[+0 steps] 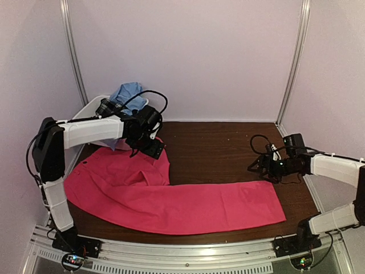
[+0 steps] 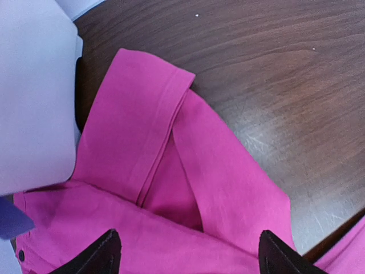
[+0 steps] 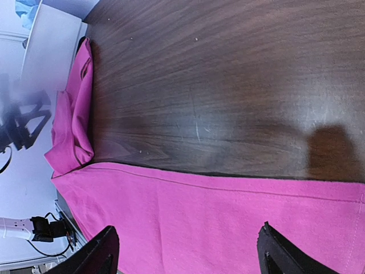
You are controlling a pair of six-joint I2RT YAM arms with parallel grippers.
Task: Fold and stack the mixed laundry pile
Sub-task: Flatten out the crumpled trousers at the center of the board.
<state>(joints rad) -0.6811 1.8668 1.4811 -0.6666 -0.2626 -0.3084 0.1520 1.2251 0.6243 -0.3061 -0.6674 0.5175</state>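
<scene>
A bright pink-red cloth point(image 1: 171, 197), shaped like trousers, lies spread on the dark wood table point(image 1: 222, 148). One leg runs out to the right, and the other is folded back at the far left. My left gripper point(image 1: 150, 147) hovers open over that folded leg. In the left wrist view it point(image 2: 191, 257) is empty above the pink fabric point(image 2: 217, 188). My right gripper point(image 1: 255, 166) is open and empty just above the far edge of the long leg point(image 3: 217, 217). A light blue shirt point(image 1: 126, 91) sits in the tub. I see a dark plaid garment beside it.
A white plastic tub point(image 1: 91, 105) stands at the back left, partly behind my left arm, and its wall shows in the left wrist view point(image 2: 34, 97). White walls and metal posts enclose the table. An aluminium rail point(image 1: 188, 251) runs along the near edge.
</scene>
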